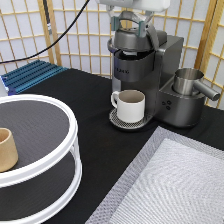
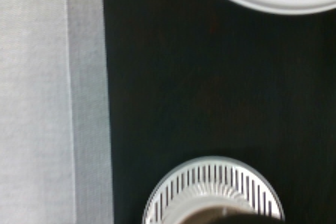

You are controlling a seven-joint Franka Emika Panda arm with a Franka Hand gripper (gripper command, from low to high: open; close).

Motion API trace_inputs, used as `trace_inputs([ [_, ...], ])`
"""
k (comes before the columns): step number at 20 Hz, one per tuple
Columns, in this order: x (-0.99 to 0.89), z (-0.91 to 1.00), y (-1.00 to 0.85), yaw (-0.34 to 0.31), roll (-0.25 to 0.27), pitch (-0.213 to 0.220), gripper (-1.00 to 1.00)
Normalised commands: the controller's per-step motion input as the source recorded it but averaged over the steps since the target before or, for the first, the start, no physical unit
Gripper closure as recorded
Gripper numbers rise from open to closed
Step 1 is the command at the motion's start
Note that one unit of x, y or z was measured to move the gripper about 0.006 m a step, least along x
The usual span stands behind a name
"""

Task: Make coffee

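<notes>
Gripper (image 1: 132,24) hangs over the coffee machine (image 1: 150,65) at the table's (image 1: 95,100) far edge, right on top of the brew head. Fingers (image 1: 117,23) are apart, one each side of the lid handle, w/ nothing clamped btwn them. Lid is down on the brew head. Pod doesn't show in either view, so can't tell where it sits. Mug (image 1: 131,105) stands upright on the machine's round drip tray (image 1: 115,120), under the spout, handle twd the table's left edge in the ext. view. Steel jug (image 1: 188,80) sits on the machine's lower block, on the side nearer the table's right edge, handle pointing that way. Grey mat (image 1: 172,185) covers the near right corner of the table, its edge just beside the drip tray but not under it. White 2-tier rack (image 1: 74,150) takes up the near left corner; tan cup (image 1: 6,149) stands upright on its top tier, at that tier's left side, well apart from the mug. Blue tray (image 1: 30,75) lies at the far left edge. Black cable (image 1: 50,47) droops across the paper screen (image 1: 75,30) behind. Wrist view looks down on black tabletop (image 2: 217,90), w/ the mat (image 2: 45,100) along one side and the slotted drip tray (image 2: 210,182) at the frame edge; a white curved rim (image 2: 289,5) at the opposite edge, can't tell which thing.
</notes>
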Motion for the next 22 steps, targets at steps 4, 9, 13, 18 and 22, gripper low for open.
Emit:
trace_inputs([
  [4, -0.24, 0.25, -0.43, -0.02, 0.08, 0.0, -1.0],
  [9, -0.45, 1.0, -0.09, -0.008, 0.029, -0.025, -1.0],
  [13, -0.35, 0.97, 0.41, 0.0, -0.005, -0.067, -1.0],
  [18, -0.13, 0.38, 0.72, 0.0, -0.091, -0.059, -1.0],
  [22, 0.0, 0.08, 0.59, 0.0, -0.139, -0.038, -1.0],
])
